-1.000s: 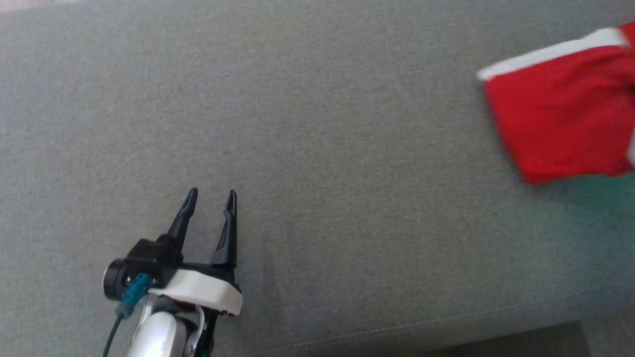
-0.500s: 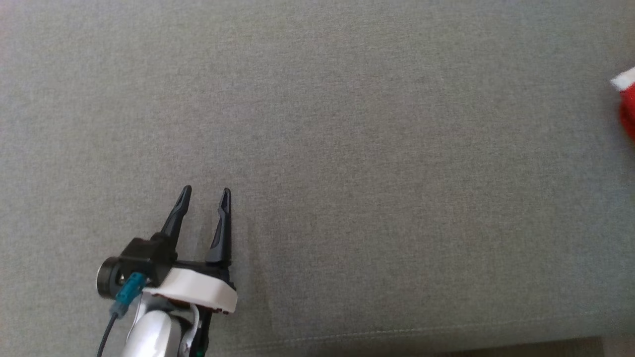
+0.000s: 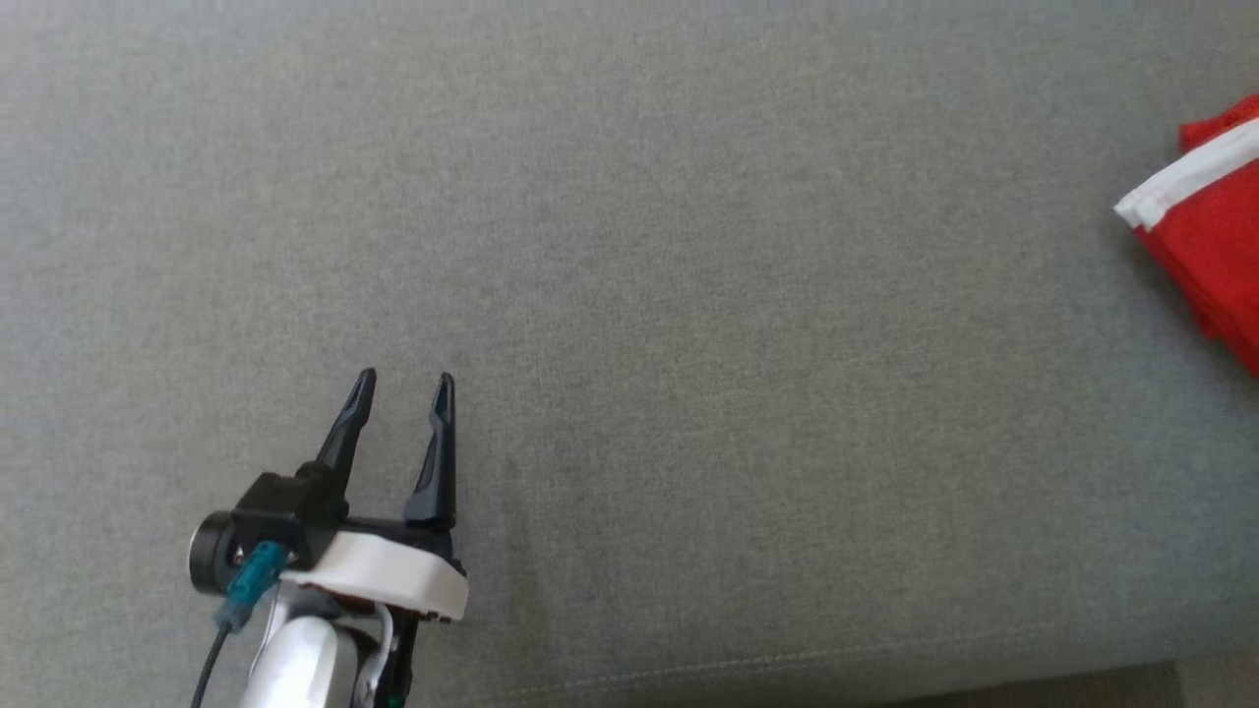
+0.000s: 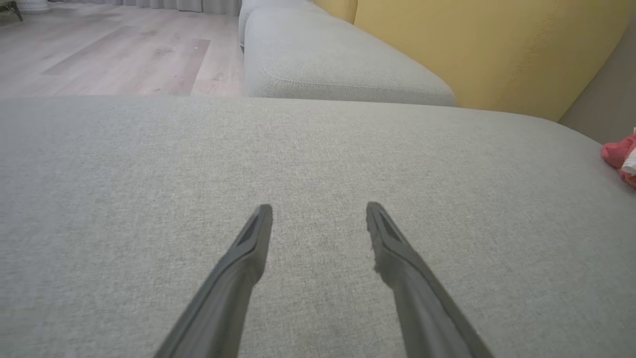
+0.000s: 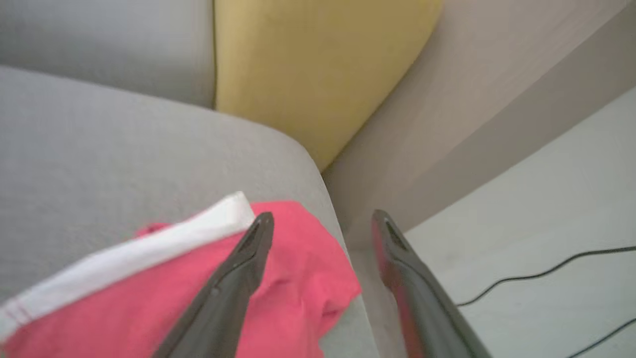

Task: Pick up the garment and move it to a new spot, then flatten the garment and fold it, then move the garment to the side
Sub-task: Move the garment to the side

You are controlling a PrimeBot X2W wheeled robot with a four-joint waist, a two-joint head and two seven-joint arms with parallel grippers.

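The garment [image 3: 1210, 246] is red with a white band and lies folded on the grey sofa seat [image 3: 689, 295], cut off by the head view's right edge. In the left wrist view the garment [image 4: 621, 156] is a small red patch far right. My right gripper [image 5: 320, 219] stands open well above the garment [image 5: 164, 298], which lies by the cushion's far corner; nothing is between its fingers. Low on the left of the head view my left gripper [image 3: 405, 380] rests open over bare cushion, far from the garment.
A yellow back cushion [image 5: 308, 64] stands behind the seat. Past the seat's corner the pale floor [image 5: 546, 199] drops away, with a dark cable [image 5: 546, 272] on it. Another grey cushion [image 4: 338, 64] and wooden floor [image 4: 109, 49] lie beyond the left gripper.
The garment has moved, so its place at the right edge differs between frames. The left gripper has stayed open in place.
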